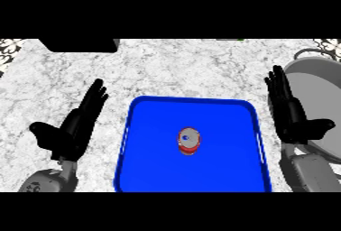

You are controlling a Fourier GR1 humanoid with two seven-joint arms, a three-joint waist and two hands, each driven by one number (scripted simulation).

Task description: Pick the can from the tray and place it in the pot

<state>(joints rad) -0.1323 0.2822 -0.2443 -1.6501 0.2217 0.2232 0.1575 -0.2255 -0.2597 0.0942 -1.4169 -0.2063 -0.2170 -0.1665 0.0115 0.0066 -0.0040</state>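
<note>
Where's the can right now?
In the head view, the can stands near the middle of the blue tray, between both open hands, with the pot at far right.

Red can (188, 140) upright mid blue tray (200, 108); grey pot (320, 90) right.

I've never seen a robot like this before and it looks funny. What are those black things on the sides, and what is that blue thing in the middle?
You are looking down from the robot's head at a white speckled stone counter. The black things are its two hands on grey arms: the left hand and the right hand. Both are open with straight fingers and hold nothing. Between them lies a flat blue rectangular tray. On the tray stands a small red can with a silver top, seen from above. At the right edge, partly behind the right hand, is a big grey metal pot, where the can should go.
</note>
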